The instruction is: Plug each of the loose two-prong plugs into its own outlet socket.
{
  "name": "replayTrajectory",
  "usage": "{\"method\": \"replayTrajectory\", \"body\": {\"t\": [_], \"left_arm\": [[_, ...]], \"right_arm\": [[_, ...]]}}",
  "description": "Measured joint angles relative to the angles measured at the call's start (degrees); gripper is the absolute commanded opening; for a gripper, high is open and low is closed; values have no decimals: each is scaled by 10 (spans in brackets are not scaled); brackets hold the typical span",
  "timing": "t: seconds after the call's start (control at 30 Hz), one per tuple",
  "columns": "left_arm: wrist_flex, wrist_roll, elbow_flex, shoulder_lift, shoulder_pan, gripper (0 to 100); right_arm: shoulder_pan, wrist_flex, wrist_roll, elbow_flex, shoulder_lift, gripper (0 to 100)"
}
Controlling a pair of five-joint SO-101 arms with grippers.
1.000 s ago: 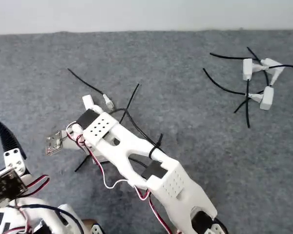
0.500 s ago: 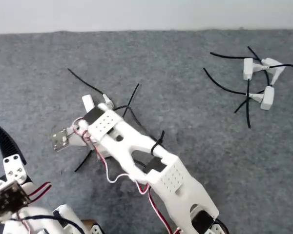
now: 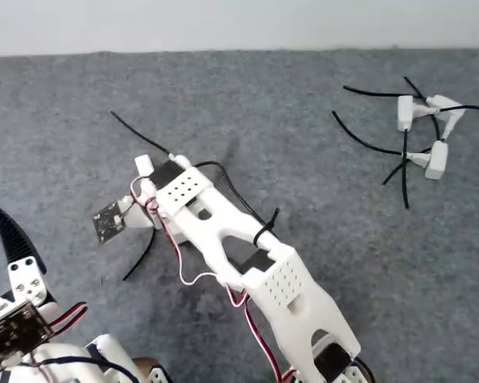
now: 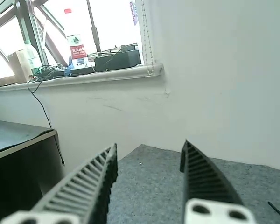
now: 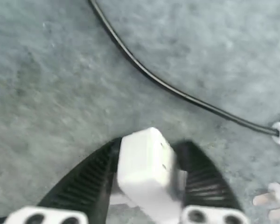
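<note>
Two arms are at the bench (image 3: 343, 239): a left arm (image 3: 20, 319) and a right arm (image 3: 247, 255), with one hand each, left hand (image 4: 149, 148) and right hand (image 5: 149, 143). Four white plug pieces (image 3: 405, 112) (image 3: 448, 108) (image 3: 437, 159) show from above, three in one bunch plus one white block (image 3: 144, 166). The black cords (image 3: 405, 187) are too tangled to count.

Mottled grey across the carpet (image 3: 319, 239). White on the arm (image 3: 223, 235), dotted with rows of small holes; red and white in its wires (image 3: 166, 235). Black, ribbed fingers (image 5: 88, 186) either side of a plain white block (image 5: 147, 172). Black cords (image 3: 359, 144) off three white plugs (image 3: 437, 159). Plain white on the wall (image 4: 214, 70).
</note>
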Motion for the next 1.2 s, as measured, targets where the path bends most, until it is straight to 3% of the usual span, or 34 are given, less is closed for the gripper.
{"method": "replayTrajectory", "body": {"t": [0.23, 0.53, 0.9, 1.2], "left_arm": [[0, 0, 1, 0, 0, 217], [-2, 0, 52, 0, 0, 217], [-33, 0, 108, 1, 0, 217], [-33, 0, 124, 1, -1, 217]], "right_arm": [[4, 14, 3, -4, 1, 9], [5, 164, -1, -144, -18, 9], [34, 165, -31, -175, -254, 9], [123, 166, -125, -175, -501, 9]]}}
